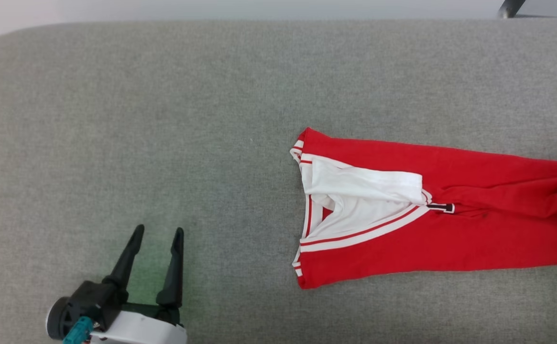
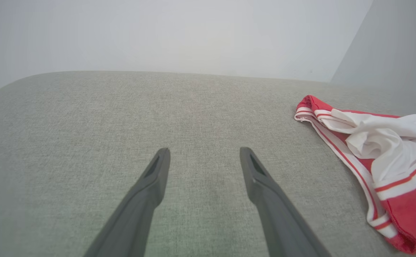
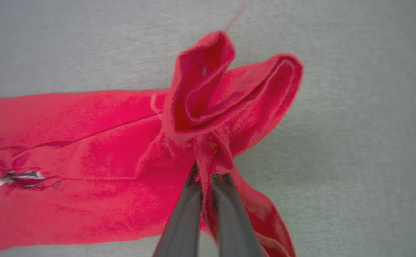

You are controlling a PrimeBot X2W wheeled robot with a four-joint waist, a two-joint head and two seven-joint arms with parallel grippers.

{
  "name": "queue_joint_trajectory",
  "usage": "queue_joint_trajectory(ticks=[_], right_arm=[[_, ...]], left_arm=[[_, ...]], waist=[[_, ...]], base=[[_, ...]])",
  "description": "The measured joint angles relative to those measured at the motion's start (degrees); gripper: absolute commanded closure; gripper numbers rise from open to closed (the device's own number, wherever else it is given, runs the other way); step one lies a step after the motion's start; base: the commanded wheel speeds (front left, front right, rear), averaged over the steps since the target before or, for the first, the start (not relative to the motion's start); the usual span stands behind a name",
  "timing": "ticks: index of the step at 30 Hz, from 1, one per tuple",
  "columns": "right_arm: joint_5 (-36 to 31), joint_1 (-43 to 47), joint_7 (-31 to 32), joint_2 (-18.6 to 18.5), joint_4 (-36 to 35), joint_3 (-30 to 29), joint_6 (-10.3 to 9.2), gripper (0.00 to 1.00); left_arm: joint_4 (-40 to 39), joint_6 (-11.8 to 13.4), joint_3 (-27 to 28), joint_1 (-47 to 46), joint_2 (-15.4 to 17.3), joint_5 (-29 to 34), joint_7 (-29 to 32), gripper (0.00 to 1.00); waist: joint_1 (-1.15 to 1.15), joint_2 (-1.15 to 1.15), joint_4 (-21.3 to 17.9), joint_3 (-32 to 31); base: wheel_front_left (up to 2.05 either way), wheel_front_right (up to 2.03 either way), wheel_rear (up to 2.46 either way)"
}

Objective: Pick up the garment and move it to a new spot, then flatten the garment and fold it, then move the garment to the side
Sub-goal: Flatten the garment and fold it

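The garment (image 1: pixel 431 210), a red jersey with white fabric and striped trim, lies folded lengthwise on the grey surface (image 1: pixel 163 119), running off the head view's right edge. My left gripper (image 1: pixel 158 236) stands open at the lower left, well apart from the garment's neck end (image 2: pixel 379 157), which shows at the right of the left wrist view beyond the open left gripper (image 2: pixel 204 157). In the right wrist view my right gripper (image 3: pixel 205 170) is shut on a bunched red fold of the garment (image 3: pixel 86 150), lifted off the surface.
The grey fabric surface (image 2: pixel 122 114) has a rounded far-left corner. A pale wall (image 2: pixel 158 35) rises behind it. A dark leg (image 1: pixel 510 8) shows at the top right beyond the far edge.
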Motion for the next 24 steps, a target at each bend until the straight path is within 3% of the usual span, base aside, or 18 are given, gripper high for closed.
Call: queue_joint_trajectory(ticks=[7, 14, 24], right_arm=[[6.4, 0.1, 1.0, -0.8, -11.1, 10.7, 0.0, 1.0], [8.6, -2.2, 4.6, 4.7, -20.8, 19.3, 0.0, 1.0], [7.2, -8.8, 5.4, 11.6, -19.9, 29.7, 0.0, 1.0]], left_arm=[[0.8, -0.2, -0.1, 0.2, -1.0, 0.0, 0.0, 0.0], [0.8, -0.2, -0.4, 0.7, -2.0, 0.0, 0.0, 0.0], [0.7, -0.4, -0.9, 0.3, -3.0, -0.4, 0.0, 0.0]], waist=[[0.0, 0.0, 0.1, -2.1], [0.0, 0.0, 2.1, -3.1], [0.0, 0.0, 5.6, -2.2]], base=[[0.0, 0.0, 0.0], [0.0, 0.0, 0.0], [0.0, 0.0, 0.0]])
